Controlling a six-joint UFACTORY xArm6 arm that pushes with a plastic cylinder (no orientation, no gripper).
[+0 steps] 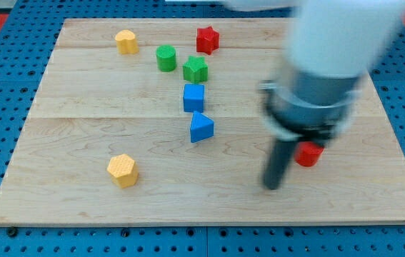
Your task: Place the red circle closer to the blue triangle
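Resting on the tabletop (81, 207), my tip (271, 187) sits just left of and below the red circle (308, 154), partly hidden behind the rod. Blue triangle (201, 128) lies well to the tip's upper left, w/ a blue cube (193, 97) above it. No gripper fitted, so nothing grasped.

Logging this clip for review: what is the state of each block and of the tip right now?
red circle: flat on board, partly hidden behind the arm.
blue triangle: untouched, below blue cube.
green cylinder, green star: close together, apart.
red star: near the view's top.
yellow blocks: far apart.
my tip: blurred, left of and below the red circle.
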